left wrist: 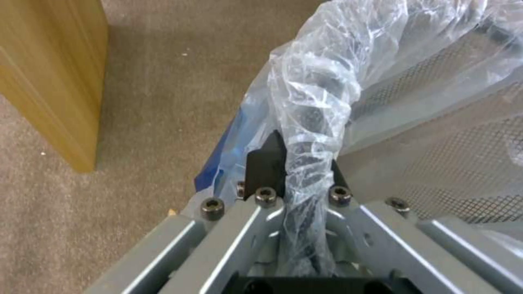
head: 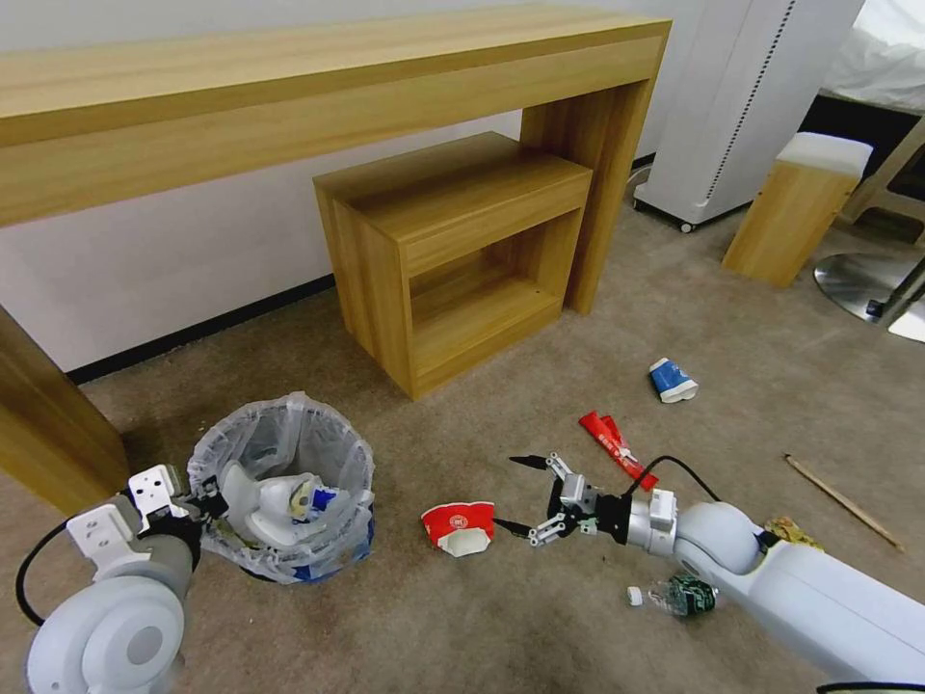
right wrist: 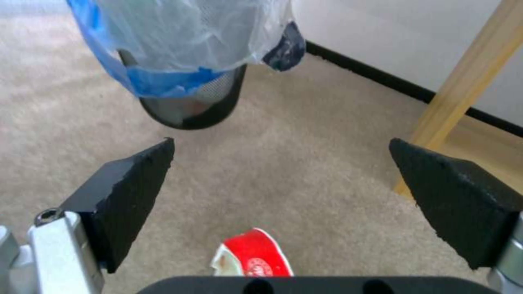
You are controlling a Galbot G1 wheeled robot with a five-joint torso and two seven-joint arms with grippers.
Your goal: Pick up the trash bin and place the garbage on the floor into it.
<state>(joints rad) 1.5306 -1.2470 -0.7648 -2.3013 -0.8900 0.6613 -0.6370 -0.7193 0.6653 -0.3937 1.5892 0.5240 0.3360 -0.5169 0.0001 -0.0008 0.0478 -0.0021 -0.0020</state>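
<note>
One trash bin (head: 281, 487) is held up off the floor (head: 462, 627), left gripper (left wrist: 297, 163) clamped on its rim; beside it, one red cup (head: 460, 527) before the wide-open right gripper (head: 521, 495); writing unreadable.

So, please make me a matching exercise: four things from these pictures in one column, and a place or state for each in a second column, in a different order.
Things:
1. trash bin
2. red-white cup
3. right gripper
4. blue-white cup

Places or states:
a. open, low over the carpet
b. crushed, lying just in front of open fingers
c. its bag-covered rim is clamped by the left gripper
d. lying alone, beyond the red wrapper

Pairs: 1-c, 2-b, 3-a, 4-d
</note>
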